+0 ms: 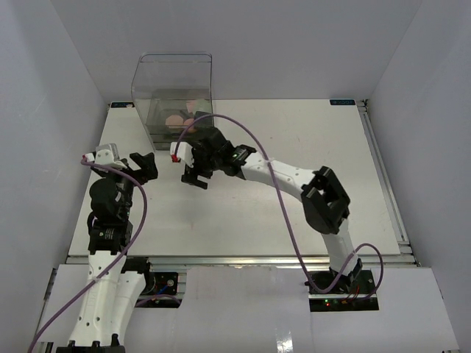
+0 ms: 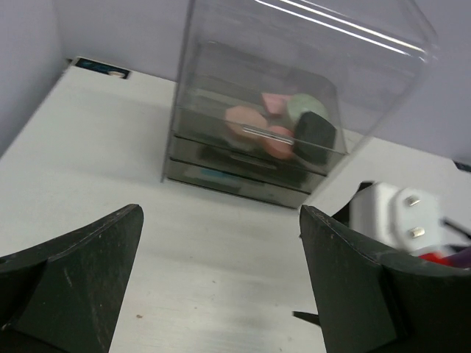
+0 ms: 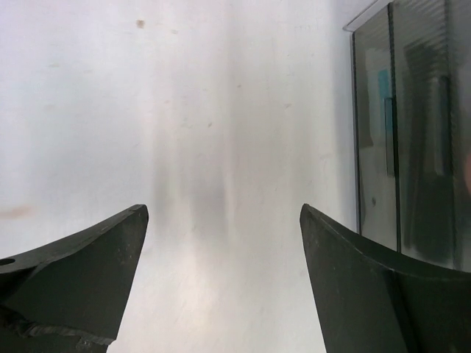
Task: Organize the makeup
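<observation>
Bright, even light, white glare streaks across the top of the clear box (image 2: 221,73), and the surface (image 3: 184,147) beside it blurred in the wrist views.

Pink, green, black makeup (image 2: 246,121), in clear box (image 2: 221,66)

Makeup (image 2: 246,121) inside the box (image 2: 213,59) at the table's (image 1: 221,220) far-left edge

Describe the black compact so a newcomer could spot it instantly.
Find the clear box at the table's far edge. In its top tray, above the drawers, lie round pink discs and a green disc. The black compact beside them is the only dark, angular piece.
</observation>
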Robot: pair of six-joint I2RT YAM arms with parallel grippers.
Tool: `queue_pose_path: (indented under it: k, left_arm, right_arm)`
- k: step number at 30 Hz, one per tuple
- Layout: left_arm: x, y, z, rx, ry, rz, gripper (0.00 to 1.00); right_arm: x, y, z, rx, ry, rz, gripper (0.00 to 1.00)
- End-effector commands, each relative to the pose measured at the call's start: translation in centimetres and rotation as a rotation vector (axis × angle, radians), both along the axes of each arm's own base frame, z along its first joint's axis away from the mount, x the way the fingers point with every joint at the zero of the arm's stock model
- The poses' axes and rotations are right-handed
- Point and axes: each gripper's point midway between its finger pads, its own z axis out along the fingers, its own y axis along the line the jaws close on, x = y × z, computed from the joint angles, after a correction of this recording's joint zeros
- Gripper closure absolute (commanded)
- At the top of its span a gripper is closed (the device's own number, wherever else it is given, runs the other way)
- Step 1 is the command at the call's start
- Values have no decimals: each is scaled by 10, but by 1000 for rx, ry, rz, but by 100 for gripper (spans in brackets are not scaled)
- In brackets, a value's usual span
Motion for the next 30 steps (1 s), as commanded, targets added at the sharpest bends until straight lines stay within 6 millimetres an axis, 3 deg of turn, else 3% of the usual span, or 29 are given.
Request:
queue_pose_path:
  k: [1,2,4,7,9,11,12,14,19,21,30]
  left_arm:
    - [2,-61,-4,27,-7,-359,2]
    - [2,-70,-6,24,-6,-413,2]
    - [-1,-93,-12,6,6,-558,2]
    - [-12,-118,-23,-48,41,-725,2]
    - [-14,-130,-29,-70,63,-792,2]
    - [-18,-141,-31,-74,75,-848,2]
    - [-19,-145,-33,-76,83,-866,2]
    - [-18,-151,-41,-85,117,-894,2]
    - [-29,-173,-51,-67,164,-980,2]
    - [-32,-178,-53,-63,175,-992,2]
    - [-38,-184,-55,-37,179,-987,2]
  right_arm:
    - [-15,-72,63,95,212,-126,10]
    - [-13,-89,70,117,230,-150,10]
    - [-11,-145,116,238,199,-202,9]
    - [20,-227,130,275,131,-422,8]
    - [28,-291,118,213,94,-615,10]
    - [24,-336,102,190,84,-742,10]
    - [20,-343,109,206,63,-755,10]
    - [9,-380,76,185,100,-871,10]
    - [-19,-428,24,156,97,-1088,10]
    - [-24,-438,14,175,81,-1135,10]
    - [-26,-465,26,251,44,-1212,10]
